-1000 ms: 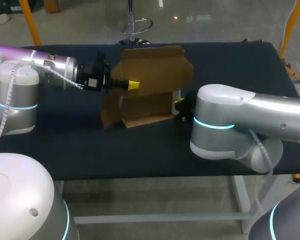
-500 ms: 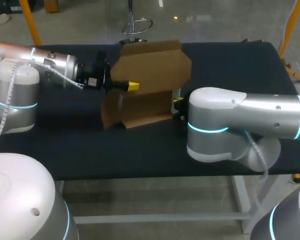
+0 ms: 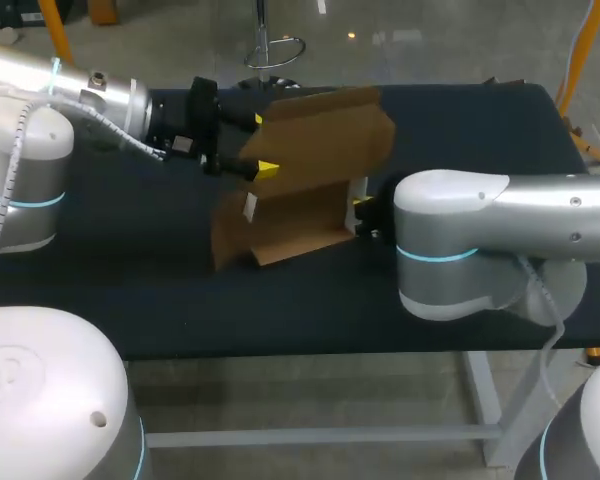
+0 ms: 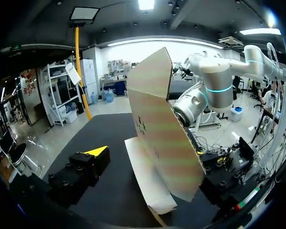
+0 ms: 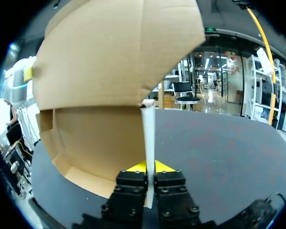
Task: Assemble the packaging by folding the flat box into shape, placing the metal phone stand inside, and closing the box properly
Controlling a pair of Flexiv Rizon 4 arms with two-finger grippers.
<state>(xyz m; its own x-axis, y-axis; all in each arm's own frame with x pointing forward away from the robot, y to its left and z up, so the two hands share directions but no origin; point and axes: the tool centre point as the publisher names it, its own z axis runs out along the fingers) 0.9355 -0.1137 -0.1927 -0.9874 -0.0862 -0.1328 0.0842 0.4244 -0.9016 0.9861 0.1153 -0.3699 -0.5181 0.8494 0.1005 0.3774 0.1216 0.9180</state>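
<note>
step: folding, by my read. The box is only half-formed: panel up, not closed, nothing loaded.
box: brown card box (image 3: 310, 170) stands mid-table (image 3: 130, 270) between the two arms. The big upper panel is tilted up over the lower tray part.
right gripper: right gripper (image 5: 147, 168) is clamped on a thin side flap seen edge-on, with both fingers tight against it. It sits low by the table at the box's right end.
left gripper: left gripper (image 3: 262, 145) has its fingers spread wide, with the tall panel standing between them. In the wrist view the near finger is clear of the card and the far one is visible just beside the panel's edge. I read this as open, not gripping.
stand: the metal phone stand is not visible in any view, so its location is unknown.
how-to, anchor: use the right as a fixed anchor. It should hold the flap without pulling, or the tray will skew.
how-to, fold: the left should press with the flat of a finger close to the crease and square to it, so the panel hinges instead of bowing.
how-to, watch: check for the base sliding on the table and the clamped flap creasing. Ease off if the box twists.
count: box 1; grippers 2 (one clamped, one spread); stand 0 in view; table 1.
</note>
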